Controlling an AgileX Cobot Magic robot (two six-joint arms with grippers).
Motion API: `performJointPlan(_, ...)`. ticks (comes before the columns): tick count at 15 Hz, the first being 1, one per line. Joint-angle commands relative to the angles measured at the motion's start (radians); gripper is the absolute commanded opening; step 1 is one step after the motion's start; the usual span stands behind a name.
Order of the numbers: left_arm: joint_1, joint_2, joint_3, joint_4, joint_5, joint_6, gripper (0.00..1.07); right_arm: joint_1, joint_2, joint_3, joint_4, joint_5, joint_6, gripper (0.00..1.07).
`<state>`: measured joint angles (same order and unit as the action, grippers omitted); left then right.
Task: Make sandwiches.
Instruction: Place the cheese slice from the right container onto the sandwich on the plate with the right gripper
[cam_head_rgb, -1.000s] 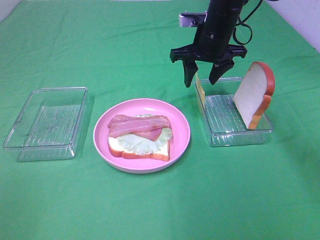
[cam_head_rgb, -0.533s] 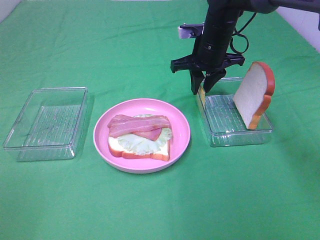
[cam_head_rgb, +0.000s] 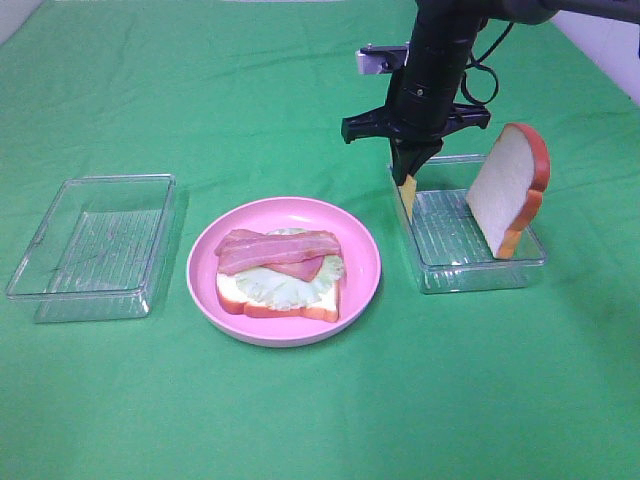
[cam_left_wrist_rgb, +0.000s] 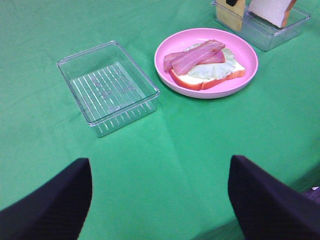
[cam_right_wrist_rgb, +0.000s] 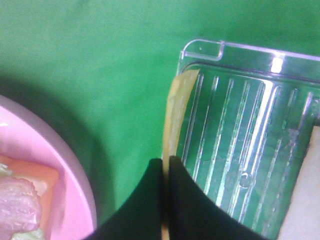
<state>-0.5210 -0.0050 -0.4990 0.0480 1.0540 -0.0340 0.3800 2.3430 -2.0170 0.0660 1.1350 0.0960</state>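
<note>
An open sandwich (cam_head_rgb: 280, 268) lies on the pink plate (cam_head_rgb: 365, 285): a bread slice topped with lettuce and bacon strips. A yellow cheese slice (cam_head_rgb: 407, 196) stands on edge against the plate-side wall of the right clear tray (cam_head_rgb: 480, 272). My right gripper (cam_head_rgb: 410, 176) is shut on the cheese's top edge; the right wrist view shows the black fingers (cam_right_wrist_rgb: 142, 200) pinching the cheese slice (cam_right_wrist_rgb: 175, 107). A second bread slice (cam_head_rgb: 508, 190) leans upright in the same tray. My left gripper (cam_left_wrist_rgb: 159, 165) is open and holds nothing, well short of the plate (cam_left_wrist_rgb: 206, 92).
An empty clear tray (cam_head_rgb: 90, 240) sits left of the plate on the green cloth. The right arm stands over the back of the right tray. In the left wrist view the empty tray (cam_left_wrist_rgb: 107, 87) lies to the left of the plate.
The right gripper's jaws have closed from part open onto the cheese slice's top edge. The left arm, plate and bread have not moved.
</note>
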Motion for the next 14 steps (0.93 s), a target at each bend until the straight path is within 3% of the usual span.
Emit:
performJointPlan(1,-0.001,-0.020,0.002,-0.007,-0.011,0.002,0.73,-0.003,-0.073,-0.029,0.019,0.037,-0.019,0.00)
performJointPlan(10,-0.001,-0.020,0.002,-0.007,-0.011,0.002,0.73,0.002,-0.131,-0.010,0.471,0.154,-0.319,0.00)
performJointPlan(12,-0.001,-0.020,0.002,-0.007,-0.011,0.002,0.73,0.027,-0.131,0.074,0.615,0.154,-0.398,0.00)
performJointPlan(14,-0.001,-0.020,0.002,-0.007,-0.011,0.002,0.73,0.054,-0.131,0.145,0.671,0.146,-0.460,0.00)
